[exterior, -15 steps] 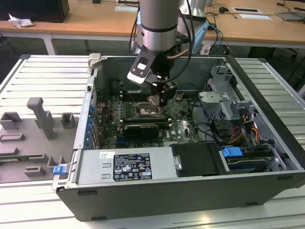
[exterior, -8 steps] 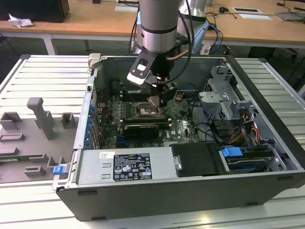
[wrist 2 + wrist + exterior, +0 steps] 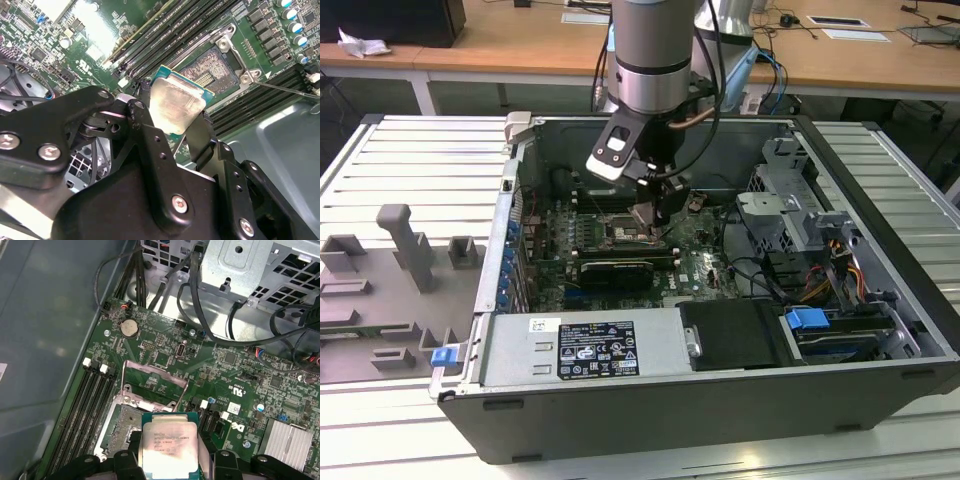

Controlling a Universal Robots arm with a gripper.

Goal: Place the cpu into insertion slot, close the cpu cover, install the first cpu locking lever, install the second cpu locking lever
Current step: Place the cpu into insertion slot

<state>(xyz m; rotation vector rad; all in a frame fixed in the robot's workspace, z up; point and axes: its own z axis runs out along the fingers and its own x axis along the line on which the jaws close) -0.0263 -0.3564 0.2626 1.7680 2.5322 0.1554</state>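
Inside the open PC case (image 3: 650,430), over the green board (image 3: 235,375): the cpu (image 3: 167,445) is clamped in the pincer (image 3: 169,462), fingers shut on two opposite edges. In both wrist views it's held clear of the board, not seated.

- Orientation: silvery metal top faces up toward the wrist cameras and the green substrate edge peeks out around it. The chip is square, so there's no real long axis. It looks roughly flat to the board; can't tell the exact tilt.
- Position: it hangs partly over the insertion slot (image 3: 120,427), with the rest of the dark contact field exposed beside it. The second wrist view shows the same, cpu (image 3: 177,105) overlapping one corner of the insertion slot (image 3: 215,67).
- The cpu cover (image 3: 155,372) is swung up, open, standing at the slot's far edge.
- Memory slots (image 3: 85,400) run just beside the socket, and a coin cell (image 3: 129,328) sits further out on the board.
- In the exterior view the pincer (image 3: 655,215) is down inside the case, arm coming in from above. The case lies on the slatted metal counter (image 3: 420,150), with grey fixture blocks (image 3: 410,250) at the exterior view's left.
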